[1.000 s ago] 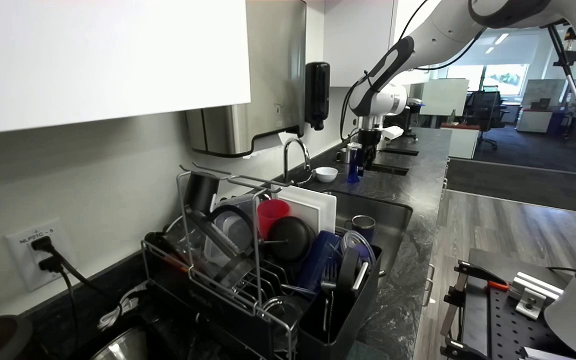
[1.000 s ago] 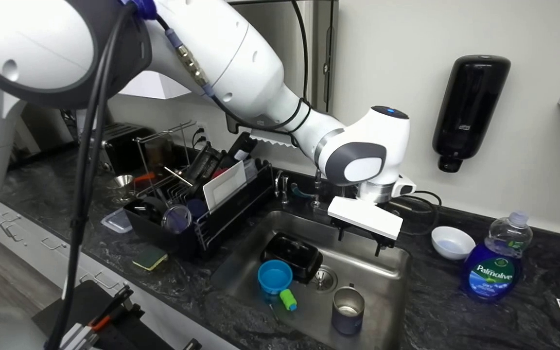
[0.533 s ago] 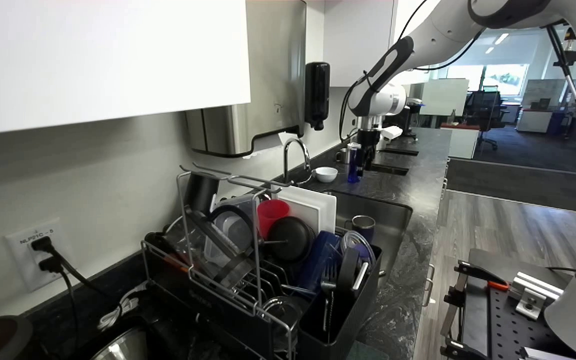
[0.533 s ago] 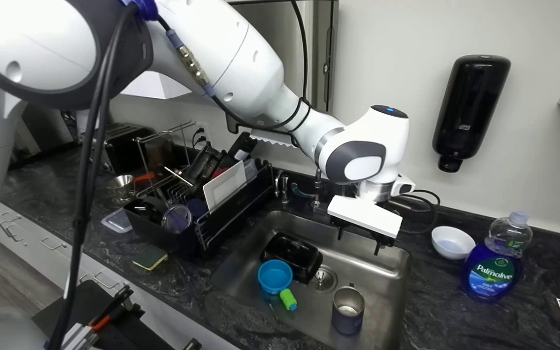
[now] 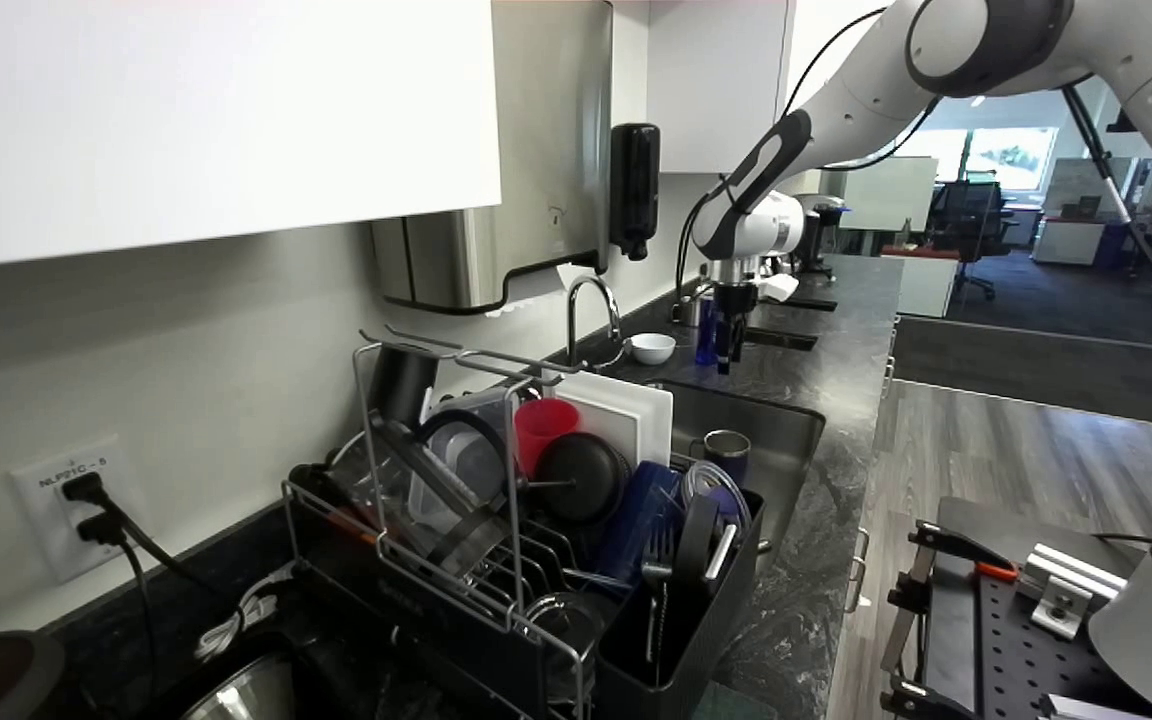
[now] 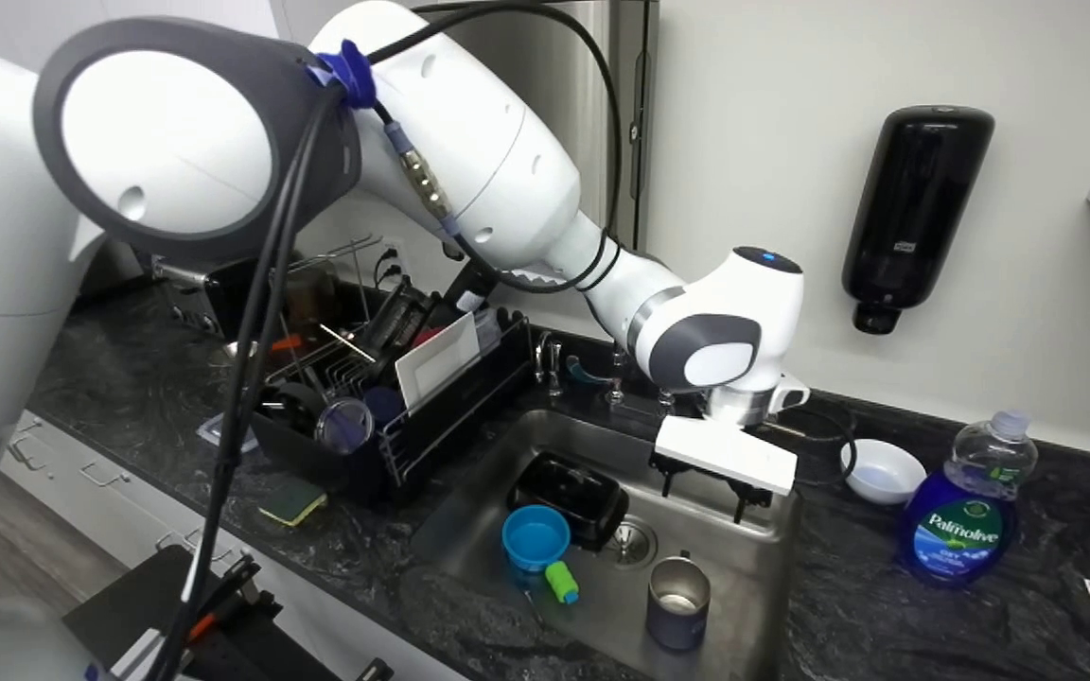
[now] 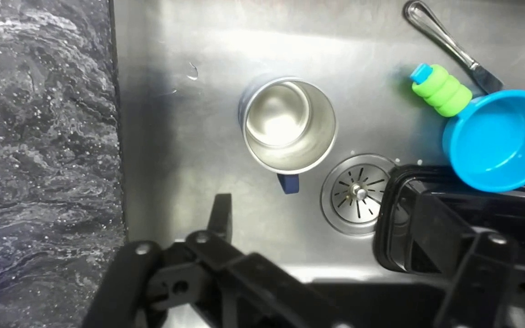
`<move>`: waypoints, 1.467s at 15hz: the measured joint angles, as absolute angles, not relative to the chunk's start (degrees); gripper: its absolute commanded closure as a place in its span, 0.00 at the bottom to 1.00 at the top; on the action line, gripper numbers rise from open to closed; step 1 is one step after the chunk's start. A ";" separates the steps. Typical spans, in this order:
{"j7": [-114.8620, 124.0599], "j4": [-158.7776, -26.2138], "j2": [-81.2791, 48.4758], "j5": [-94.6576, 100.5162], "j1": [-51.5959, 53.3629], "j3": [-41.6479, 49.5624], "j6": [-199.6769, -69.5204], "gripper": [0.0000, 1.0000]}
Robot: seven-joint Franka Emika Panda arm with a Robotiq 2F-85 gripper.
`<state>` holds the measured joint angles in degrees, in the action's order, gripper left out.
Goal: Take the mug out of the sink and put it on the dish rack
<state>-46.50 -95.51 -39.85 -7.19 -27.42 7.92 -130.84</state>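
The dark navy mug (image 6: 676, 619) stands upright on the floor of the steel sink (image 6: 744, 577). Its silvery inside faces up in the wrist view, where the mug (image 7: 290, 125) has its blue handle (image 7: 289, 183) turned toward my gripper side. My gripper (image 7: 331, 221) is open and holds nothing. In an exterior view the gripper (image 6: 702, 501) hangs above the wall-side part of the sink, apart from the mug and higher. The black dish rack (image 6: 460, 421), full of dishes, stands beside the sink; in an exterior view the rack (image 5: 426, 625) hides the mug's lower part.
In the sink lie a bright blue cup (image 7: 501, 139) with a green-wrapped handle, a black container (image 7: 397, 218) partly under my finger, and a knife (image 7: 445, 38). A white bowl (image 6: 881, 471), a soap bottle (image 6: 961, 511) and the faucet (image 5: 576, 310) stand around the sink.
The arm has bent lower, and my gripper has come down in an exterior view. It stays open. The mug and the rack have not moved.
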 measured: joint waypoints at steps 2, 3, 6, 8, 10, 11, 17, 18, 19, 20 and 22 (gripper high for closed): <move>-48.64 -93.63 -42.34 -7.19 -28.32 7.57 -130.81 0.00; -49.89 -92.73 -43.52 -7.19 -28.81 7.35 -130.79 0.00; -53.65 -90.31 -46.29 -7.19 -30.22 6.44 -130.75 0.00; -55.94 -88.98 -47.62 -7.19 -30.88 5.92 -130.55 0.00; -58.07 -87.69 -48.72 -7.19 -31.47 5.52 -130.29 0.00; -58.99 -87.13 -49.21 -7.19 -31.72 5.38 -130.22 0.00; -61.86 -83.66 -53.02 -7.19 -32.50 4.99 -130.06 0.00; -61.98 -83.24 -53.70 -7.19 -32.51 4.94 -130.06 0.00; -62.09 -82.79 -54.28 -7.19 -32.51 4.91 -130.05 0.00; -62.17 -82.41 -54.80 -7.18 -32.51 4.89 -130.05 0.00; -62.20 -81.84 -55.44 -7.15 -32.52 4.89 -130.03 0.00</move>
<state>-62.20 -81.84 -55.44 -7.15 -32.52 4.89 -130.03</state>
